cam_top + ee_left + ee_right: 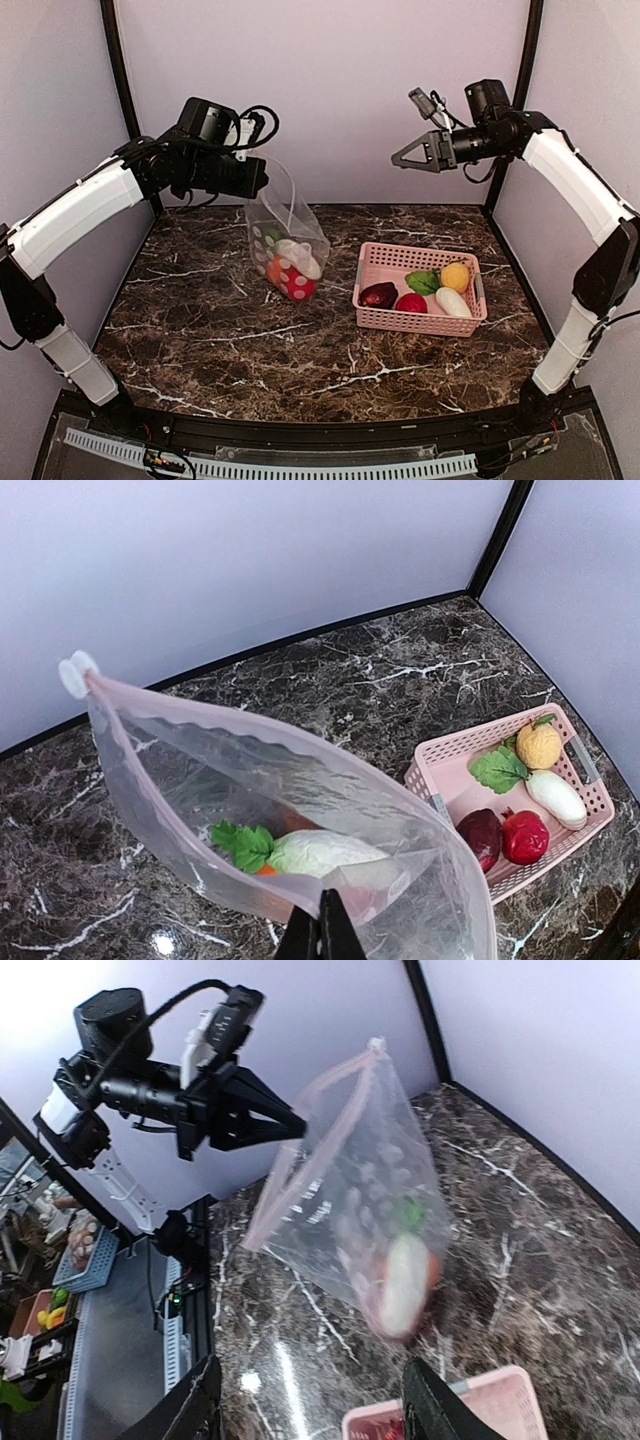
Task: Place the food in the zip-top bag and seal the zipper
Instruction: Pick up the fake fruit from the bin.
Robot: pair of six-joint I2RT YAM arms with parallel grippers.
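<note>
Marble table [200, 330]: left gripper [262, 178] clamps zip-top bag [285, 235] rim, centre-left; right gripper [405, 158], jaws apart upper right, should release remaining food [411, 303] squarely over the mouth.

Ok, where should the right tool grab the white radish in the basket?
Across its narrow middle, coming straight down from above. The radish lies flat and lengthwise close to the basket wall, which blocks an approach from the side.

In the right wrist view you get the food [405, 1285] only as a blur through the zip-top bag [340, 1175], the pink basket [500, 1400] is cut off at the bottom edge, and the left wrist view crops the left gripper [320, 925] to its dark jaw tips.
</note>
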